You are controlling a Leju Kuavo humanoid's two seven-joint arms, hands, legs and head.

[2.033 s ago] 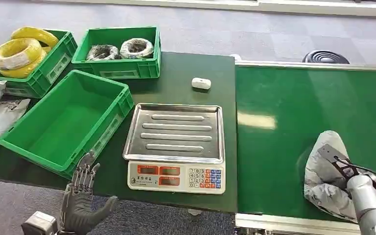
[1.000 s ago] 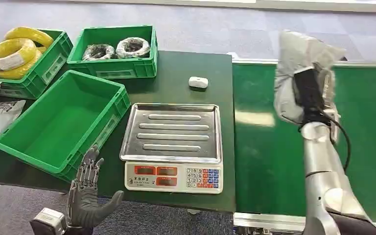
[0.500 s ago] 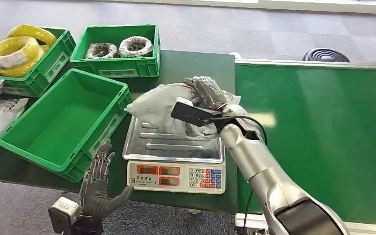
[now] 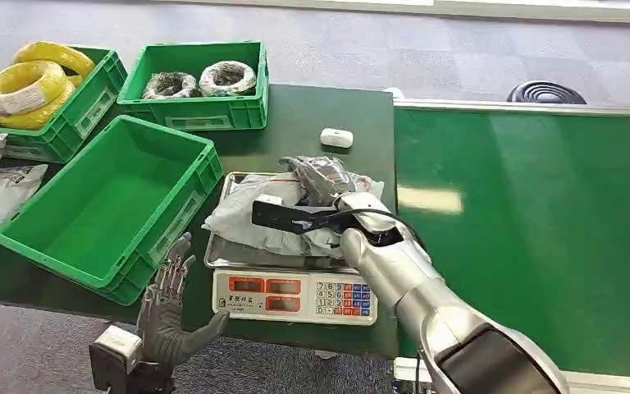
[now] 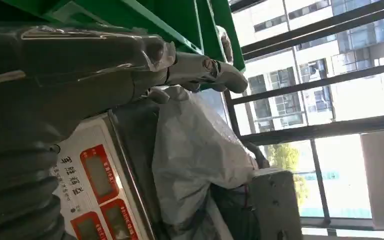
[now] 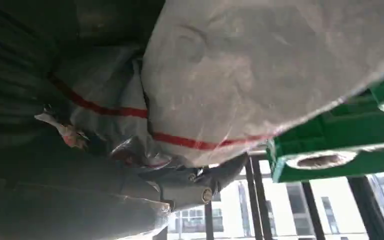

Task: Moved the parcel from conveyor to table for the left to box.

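Lowered since half a second earlier, the parcel lay on the scale, right hand letting go of it; left hand, at seven o'clock, waited spread and empty.

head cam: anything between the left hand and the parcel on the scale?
Head view: the scale's keypad front and tray rim lie between the left hand and the parcel; nothing else.

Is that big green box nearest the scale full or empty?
Empty: the big green box shows only its bare green floor, nothing inside.
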